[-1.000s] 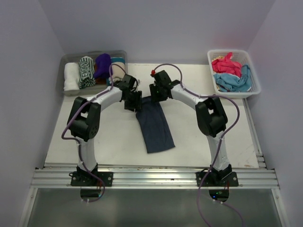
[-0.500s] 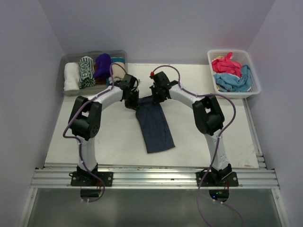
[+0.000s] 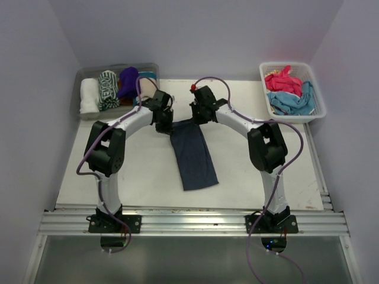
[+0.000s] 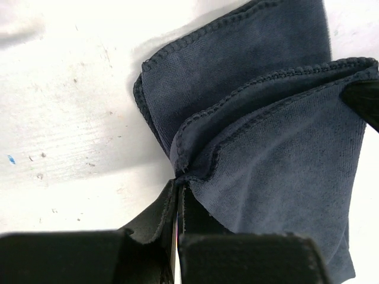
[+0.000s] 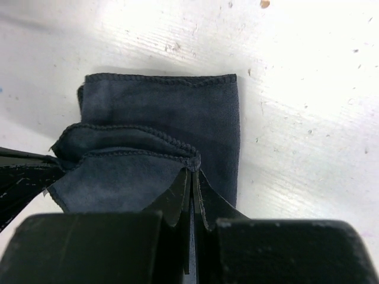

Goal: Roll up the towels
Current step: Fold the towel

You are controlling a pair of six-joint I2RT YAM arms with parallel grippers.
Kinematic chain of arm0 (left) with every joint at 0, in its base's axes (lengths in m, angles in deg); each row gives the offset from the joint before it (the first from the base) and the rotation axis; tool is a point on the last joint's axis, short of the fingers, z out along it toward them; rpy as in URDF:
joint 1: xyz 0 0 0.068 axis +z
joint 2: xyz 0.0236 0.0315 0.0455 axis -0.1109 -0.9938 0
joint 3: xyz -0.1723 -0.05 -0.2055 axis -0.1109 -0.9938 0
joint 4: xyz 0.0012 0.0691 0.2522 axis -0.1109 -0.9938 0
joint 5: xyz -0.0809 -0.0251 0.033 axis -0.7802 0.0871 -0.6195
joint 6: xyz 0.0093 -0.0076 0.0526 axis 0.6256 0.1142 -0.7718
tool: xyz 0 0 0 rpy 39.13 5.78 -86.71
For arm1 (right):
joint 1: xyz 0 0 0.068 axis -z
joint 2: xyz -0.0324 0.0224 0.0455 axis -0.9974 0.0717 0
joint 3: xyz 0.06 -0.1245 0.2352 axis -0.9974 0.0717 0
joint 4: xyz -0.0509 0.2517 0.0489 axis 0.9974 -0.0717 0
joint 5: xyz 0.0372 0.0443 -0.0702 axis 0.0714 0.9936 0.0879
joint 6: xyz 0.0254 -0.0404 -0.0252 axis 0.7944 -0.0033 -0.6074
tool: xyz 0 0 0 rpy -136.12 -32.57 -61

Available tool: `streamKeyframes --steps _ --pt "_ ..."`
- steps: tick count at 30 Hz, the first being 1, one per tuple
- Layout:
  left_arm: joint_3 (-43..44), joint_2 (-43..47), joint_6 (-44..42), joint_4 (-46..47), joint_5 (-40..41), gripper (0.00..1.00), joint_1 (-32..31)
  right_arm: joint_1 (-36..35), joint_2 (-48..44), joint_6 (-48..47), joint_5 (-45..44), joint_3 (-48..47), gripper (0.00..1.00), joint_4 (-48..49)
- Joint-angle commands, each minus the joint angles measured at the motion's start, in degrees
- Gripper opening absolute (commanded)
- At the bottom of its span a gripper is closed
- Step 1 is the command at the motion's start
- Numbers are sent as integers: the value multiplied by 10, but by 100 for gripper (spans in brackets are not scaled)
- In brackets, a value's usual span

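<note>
Navy towel (image 3: 192, 155) lies mid-frame on the white table (image 3: 118, 177) in the top view. It is a long folded strip, its far end up near frame centre and its near end angled toward lower right.

Left gripper (image 3: 165, 125) sits on the far-left corner of the strip. In the left wrist view its fingers (image 4: 160, 213) are pressed fully together, pinching the hemmed edge of the navy towel (image 4: 266, 148), and the cloth bunches into layered folds at the tips.

Right gripper (image 3: 199, 116) sits on the far-right corner. Its fingers (image 5: 177, 198) are likewise clamped tight on the navy towel's (image 5: 166, 118) hem, with the corner lifted into a small fold.

Clear tub (image 3: 89, 116), upper left, holds rolled towels: white (image 3: 89, 96), green-patterned (image 3: 108, 90), purple (image 3: 128, 81).

White lattice basket (image 3: 294, 119), upper right, holds a loose pink towel (image 3: 281, 80) and a light blue towel (image 3: 290, 102).
</note>
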Motion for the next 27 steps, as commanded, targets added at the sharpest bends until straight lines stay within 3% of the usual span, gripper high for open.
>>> streamKeyframes --steps 1,7,16,19,20,23,27 --pt "39 40 -1 -2 9 0 1 8 -48 6 -21 0 0 22" --pt "84 25 -2 -12 11 0 1 14 -33 3 -21 -27 0 13" --pt "196 -87 -8 -18 21 0 17 30 50 1 -13 -112 0 12" --pt "240 -135 -4 -18 35 34 26 37 85 14 -18 -136 3 15" --pt "266 -158 -2 -22 43 56 26 37 91 18 -21 -137 19 15" --pt "287 -170 1 -40 45 63 26 38 77 24 -25 -120 36 19" --pt "245 -115 5 -13 58 63 26 39 26 21 -47 -67 38 39"
